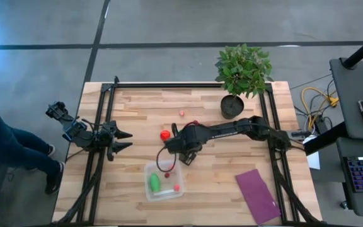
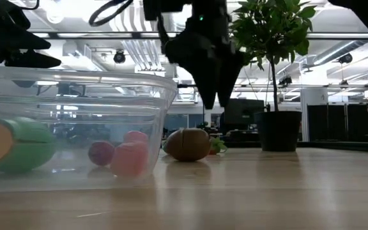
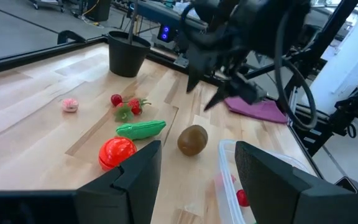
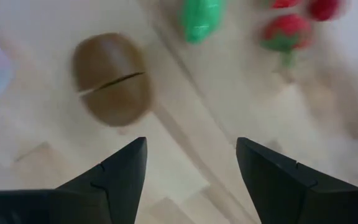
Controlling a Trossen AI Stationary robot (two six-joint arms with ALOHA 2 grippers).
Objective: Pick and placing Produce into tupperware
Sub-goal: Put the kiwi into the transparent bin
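Produce brown oval point(image 4: 112, 79) under open right pincer point(image 4: 191, 171), arm stretched

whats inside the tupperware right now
In the tupperware: a green piece and small red/pink bits. The low view shows about three bits; anything behind them is hidden.

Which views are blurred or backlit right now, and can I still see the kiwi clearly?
Right wrist view: motion-blurred, worst at the red pieces; the kiwi and its cut line are still readable. Low view: ceiling lights behind silhouette the right hand; the tupperware wall close to the lens is soft. Left wrist view: sharp, kiwi clear. High view: even light, the kiwi hidden.
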